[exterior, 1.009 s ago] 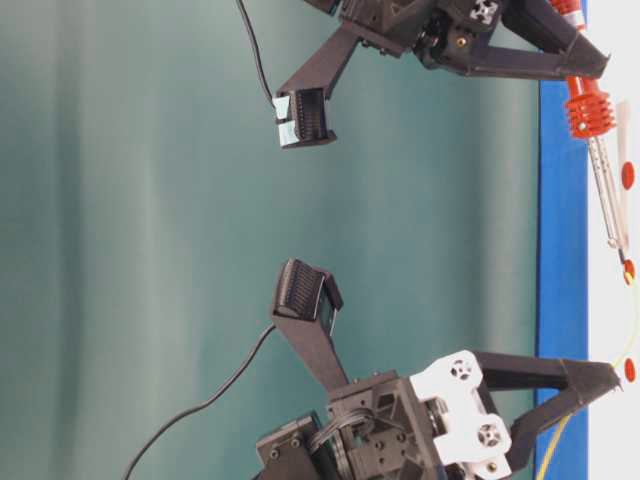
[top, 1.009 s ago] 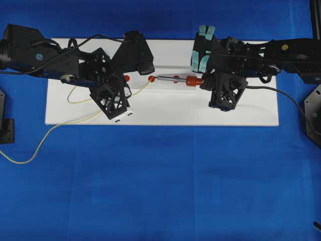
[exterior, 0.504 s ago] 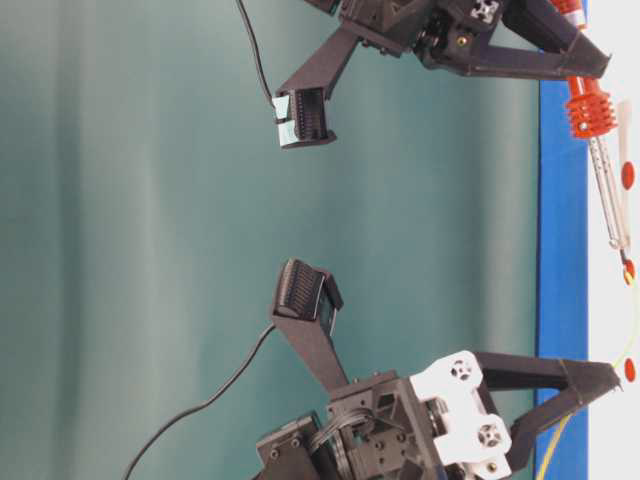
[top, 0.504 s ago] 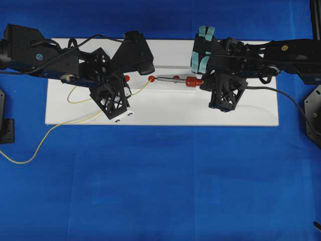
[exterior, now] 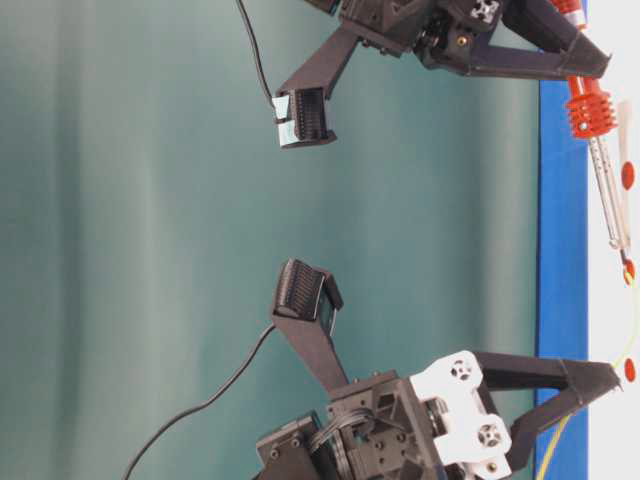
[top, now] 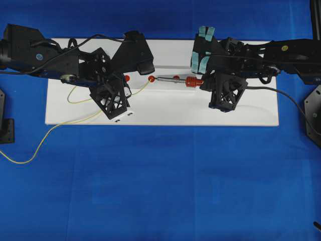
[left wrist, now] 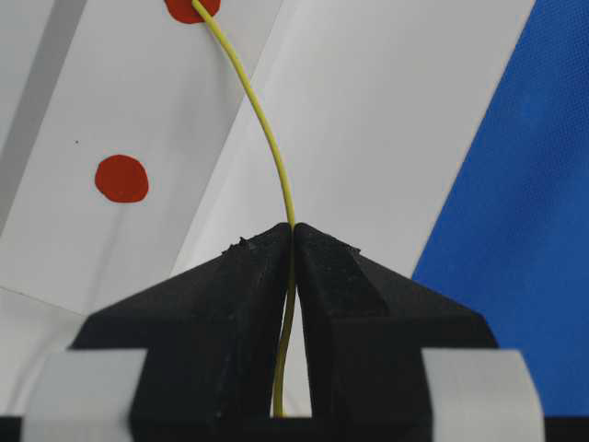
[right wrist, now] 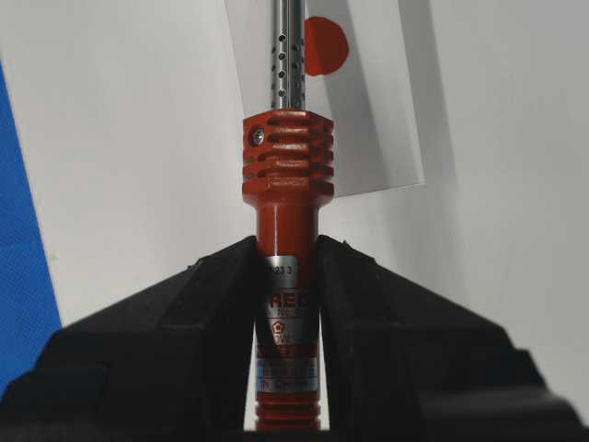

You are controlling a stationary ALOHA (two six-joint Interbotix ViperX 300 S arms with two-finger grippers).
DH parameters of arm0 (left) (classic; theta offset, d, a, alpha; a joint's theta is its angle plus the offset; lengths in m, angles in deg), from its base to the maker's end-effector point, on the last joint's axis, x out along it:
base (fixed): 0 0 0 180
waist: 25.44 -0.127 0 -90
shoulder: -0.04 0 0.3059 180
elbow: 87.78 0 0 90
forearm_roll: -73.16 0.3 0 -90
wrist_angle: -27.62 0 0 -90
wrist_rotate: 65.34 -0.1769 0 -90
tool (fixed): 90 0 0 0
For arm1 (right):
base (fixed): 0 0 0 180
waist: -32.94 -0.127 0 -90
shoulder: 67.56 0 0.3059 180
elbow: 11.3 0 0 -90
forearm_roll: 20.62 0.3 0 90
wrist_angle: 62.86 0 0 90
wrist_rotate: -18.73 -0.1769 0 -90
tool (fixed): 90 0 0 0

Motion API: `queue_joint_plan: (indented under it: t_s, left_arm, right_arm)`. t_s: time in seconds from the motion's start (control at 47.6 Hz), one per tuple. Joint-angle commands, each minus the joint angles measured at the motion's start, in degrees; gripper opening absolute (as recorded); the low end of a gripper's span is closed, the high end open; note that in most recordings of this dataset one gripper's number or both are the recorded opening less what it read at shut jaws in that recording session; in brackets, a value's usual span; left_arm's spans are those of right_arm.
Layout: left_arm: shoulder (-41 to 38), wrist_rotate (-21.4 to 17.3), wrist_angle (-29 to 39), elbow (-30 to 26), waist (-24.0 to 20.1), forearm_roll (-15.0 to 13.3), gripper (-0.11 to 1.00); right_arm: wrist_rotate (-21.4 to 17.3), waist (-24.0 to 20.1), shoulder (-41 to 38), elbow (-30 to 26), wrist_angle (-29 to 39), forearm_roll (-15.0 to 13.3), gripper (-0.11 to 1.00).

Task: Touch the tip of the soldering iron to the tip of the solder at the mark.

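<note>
1. The left gripper (left wrist: 293, 241) had its black fingers (left wrist: 230, 304) pinched tight on the solder (left wrist: 267, 138), the thin yellow wire running out between them across the white board (top: 165, 113).
2. In the left wrist view, the wire curved up and away to a red mark (left wrist: 191, 9) at the top edge; its free end lay on that dot. A second red dot (left wrist: 121, 178) sat apart to the wire's left, untouched.
3. The right gripper (right wrist: 287, 253) was clamped on the soldering iron (right wrist: 287, 276), fingers (right wrist: 184, 341) pressed to both sides of the handle just behind the orange-red ribbed collar (right wrist: 287, 157).
4. From overhead, the iron (top: 180, 80) lay nearly level above the board, shaft pointing towards the left arm, its tip at the red mark (top: 151, 79) in the middle.
5. The table-level view showed the tip of the soldering iron (exterior: 626, 264) right at that mark where the yellow wire ended; actual contact was too fine to call.
6. Behind the left gripper the solder trailed off the board and looped over the blue tabletop (top: 160, 191).
</note>
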Motion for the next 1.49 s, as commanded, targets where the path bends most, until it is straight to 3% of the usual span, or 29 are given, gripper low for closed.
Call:
queue_joint_plan:
  t_s: [0.0, 0.672, 0.946, 1.219, 1.471]
  left_arm:
    - [0.62, 0.09, -0.18, -1.23, -0.09, 0.18, 0.04]
    - [1.76, 0.09, 0.09, -0.53, 0.18, 0.18, 0.04]
    - [9.76, 0.44, 1.14, 3.08, 1.49, 0.09, 0.04]
    - [18.19, 3.25, -1.41, 9.23, 2.55, 0.18, 0.04]
    - [19.95, 4.66, -4.57, 11.43, 2.46, 0.18, 0.04]
  right_arm:
    - [0.0, -0.18, 0.53, -1.49, -0.35, -0.18, 0.06]
    - [0.0, -0.18, 0.53, -1.41, -0.35, -0.09, 0.06]
    - [0.0, -0.18, 0.62, -1.41, -0.26, -0.09, 0.06]
    - [0.0, -0.18, 0.62, -1.41, -0.44, -0.18, 0.06]
    - [0.09, -0.18, 0.7, -1.41, -0.44, -0.18, 0.06]
